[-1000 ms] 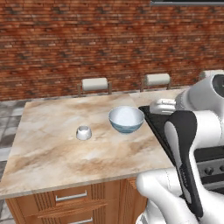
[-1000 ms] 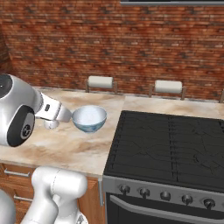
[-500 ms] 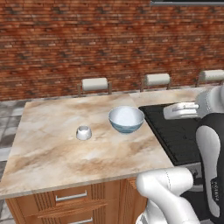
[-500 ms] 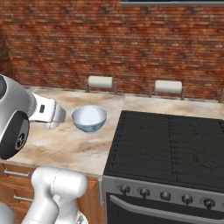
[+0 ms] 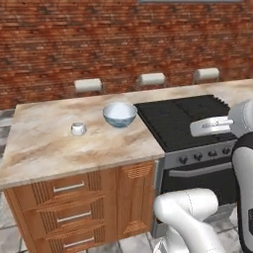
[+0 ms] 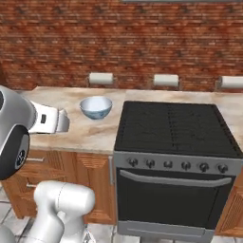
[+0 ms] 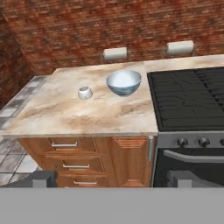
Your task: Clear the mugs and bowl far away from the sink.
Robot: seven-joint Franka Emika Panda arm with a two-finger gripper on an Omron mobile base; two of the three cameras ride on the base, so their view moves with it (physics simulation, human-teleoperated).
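Gripper [image 7: 107, 180] hangs open, well back from bowl [image 7: 124, 82] and white mug [image 7: 85, 92].

No readable text, label, brand, number or sign appears anywhere. The stove knobs [image 6: 176, 164] carry no legible markings, and the bowl [image 7: 124, 82] shows only a pale pattern, no lettering.

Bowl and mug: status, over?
Gripper open, empty, pulled back off the counter. Bowl and white mug stand apart on the counter, left of the stovetop. Nothing between hand and them.
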